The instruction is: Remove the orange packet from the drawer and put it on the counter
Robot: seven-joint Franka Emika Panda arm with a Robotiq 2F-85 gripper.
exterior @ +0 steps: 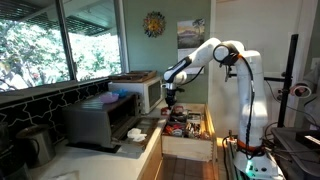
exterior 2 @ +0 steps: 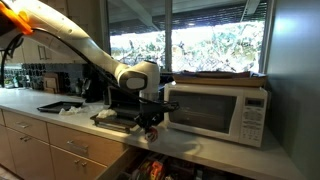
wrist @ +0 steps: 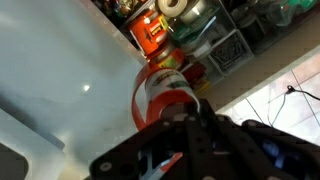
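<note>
Orange packet [wrist: 160, 92] held at the counter's edge, above the open drawer.
In the wrist view the gripper [wrist: 168, 122] is closed on the near edge of the packet. The packet's rounded outline reaches away from the fingers toward the drawer [wrist: 215, 40]. It hangs over the line where the pale cream counter [wrist: 70, 70] ends. That view is blurred, so the grip cannot be read finely. The pulled-out drawer is crowded with small goods, among them another orange pack [wrist: 150, 36]. In an exterior view a white microwave [exterior 2: 215, 110] stands just beside the gripper, and a dark toaster oven [exterior: 98, 122] sits on the counter next to it. Windows [exterior: 60, 40] showing green foliage run behind the counter.
</note>
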